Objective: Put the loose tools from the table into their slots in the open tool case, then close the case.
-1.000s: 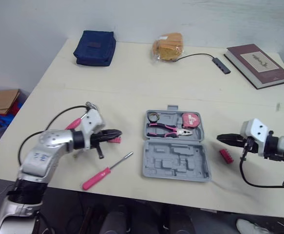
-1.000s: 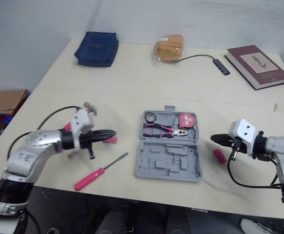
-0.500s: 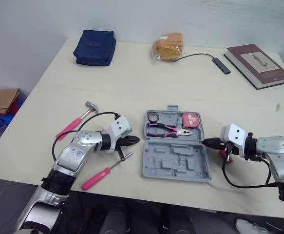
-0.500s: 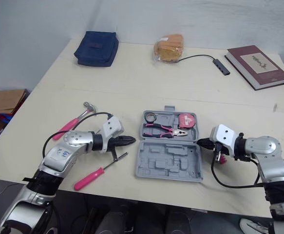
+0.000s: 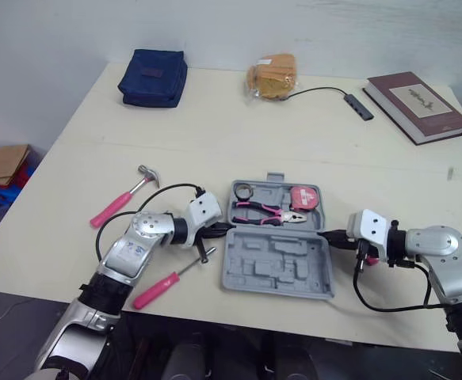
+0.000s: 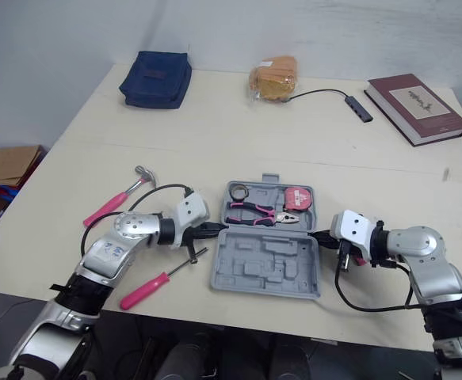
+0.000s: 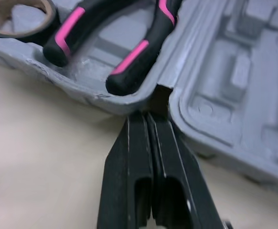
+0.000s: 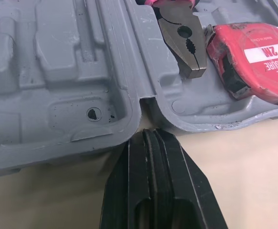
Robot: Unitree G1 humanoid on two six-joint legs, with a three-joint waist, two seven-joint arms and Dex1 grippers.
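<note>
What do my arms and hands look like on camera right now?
Both arms are silver-grey with rounded joints, a white block at each wrist and a black cable looping outside. The left arm bears small blue marks. The left hand and right hand each end in two slim, tapered black fingers.

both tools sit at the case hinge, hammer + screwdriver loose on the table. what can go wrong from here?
1. Folding the case now would shut out the hammer and screwdriver, loose on the table.
2. The left tool and right tool are shut, tips at the hinge notches on opposite sides; a push may slide the case instead of folding it.
3. The screwdriver's tip lies near the left tool and may get knocked.
</note>
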